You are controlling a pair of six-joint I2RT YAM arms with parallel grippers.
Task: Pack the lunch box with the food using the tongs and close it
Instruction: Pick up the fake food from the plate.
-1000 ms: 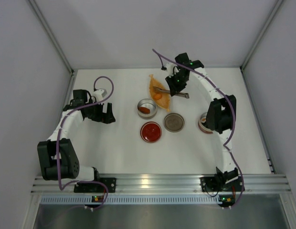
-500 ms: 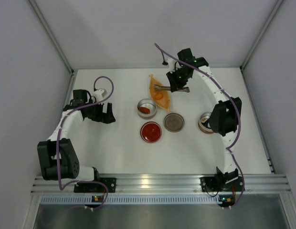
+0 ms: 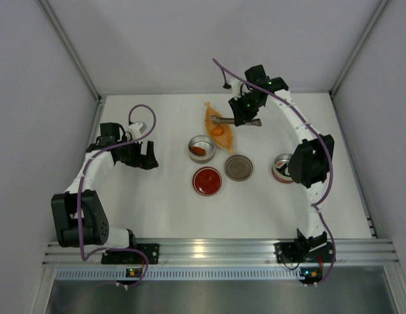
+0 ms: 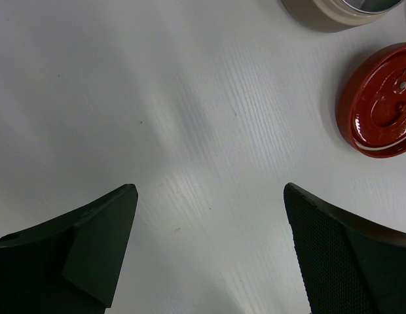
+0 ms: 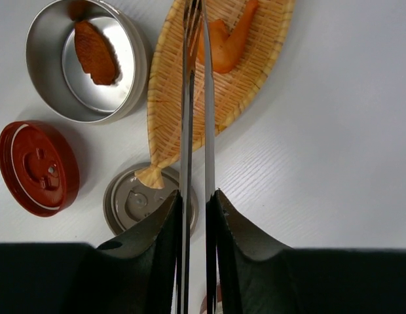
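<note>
Right wrist view: my right gripper (image 5: pixel 195 203) is clamped on the slim, shiny tongs (image 5: pixel 207 131), whose thin arms sit nearly together with their tips over the woven leaf-shaped dish (image 5: pixel 255 72). A glossy orange-brown lump (image 5: pixel 226 46) lies on the dish. A darker piece (image 5: pixel 95 52) lies in the round steel lunch box (image 5: pixel 42 39) just beside the dish's edge. My left gripper (image 4: pixel 209 190) gapes wide over the smooth white table (image 4: pixel 190 98), near the red lid (image 4: pixel 380 104).

Bare table (image 3: pixel 157 203) near left, tins (image 3: pixel 202 148) mid-table

You see smooth, shiny metal tongs (image 5: pixel 207 131) over the woven straw dish (image 5: pixel 255 72); beside the dish, satin-steel tin (image 5: pixel 92 91), glossy red lid (image 5: pixel 36 167).
</note>
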